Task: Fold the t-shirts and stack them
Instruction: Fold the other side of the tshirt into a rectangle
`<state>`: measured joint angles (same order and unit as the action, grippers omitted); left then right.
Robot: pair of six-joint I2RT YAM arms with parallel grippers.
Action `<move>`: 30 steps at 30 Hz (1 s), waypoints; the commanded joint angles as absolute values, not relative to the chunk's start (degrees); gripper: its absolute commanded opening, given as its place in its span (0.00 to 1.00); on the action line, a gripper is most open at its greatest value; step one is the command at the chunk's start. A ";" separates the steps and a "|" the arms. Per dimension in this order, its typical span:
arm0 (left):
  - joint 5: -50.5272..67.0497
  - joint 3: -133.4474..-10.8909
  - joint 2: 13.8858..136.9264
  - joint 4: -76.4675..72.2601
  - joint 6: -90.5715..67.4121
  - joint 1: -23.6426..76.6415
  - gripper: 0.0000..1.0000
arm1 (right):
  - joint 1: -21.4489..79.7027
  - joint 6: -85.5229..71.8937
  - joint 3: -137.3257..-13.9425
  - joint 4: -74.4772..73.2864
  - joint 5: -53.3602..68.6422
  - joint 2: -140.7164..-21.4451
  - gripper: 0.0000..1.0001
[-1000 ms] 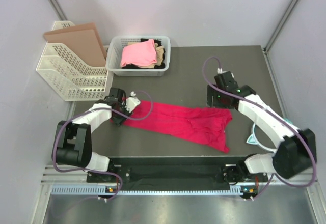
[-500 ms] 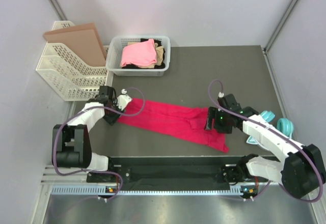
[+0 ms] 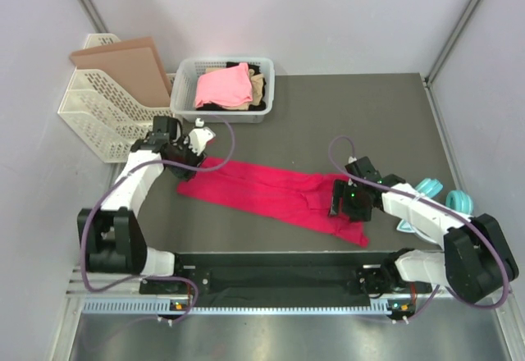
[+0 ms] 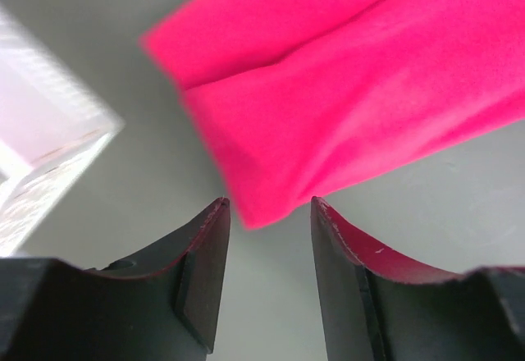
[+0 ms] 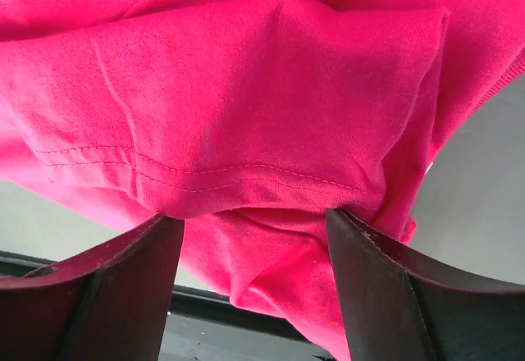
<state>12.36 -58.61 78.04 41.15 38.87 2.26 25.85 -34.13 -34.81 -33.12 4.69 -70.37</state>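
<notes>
Left gripper (image 4: 269, 213) open, empty beside the crimson-magenta cloth t-shirt (image 3: 262, 190); right gripper (image 5: 254, 223) gapes over its hem (image 5: 246, 182), holding nothing. Mid-fold I reckon; next, pinch that hem.

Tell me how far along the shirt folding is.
Done: the red shirt lies on the table in a long doubled strip. In hand: both grippers are open, the left gripper beside its left end, the right gripper over its right end. Left: shortening that strip, then the pink shirt and others in the basket; no stack exists.
</notes>
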 commanded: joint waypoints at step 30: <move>11.23 -46.76 89.31 35.94 42.01 -1.14 0.47 | 21.97 -27.88 -45.42 -39.79 0.29 -81.02 0.67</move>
<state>12.82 -51.55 91.39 29.45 39.72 0.47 23.70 -33.10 -39.94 -37.71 5.96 -77.19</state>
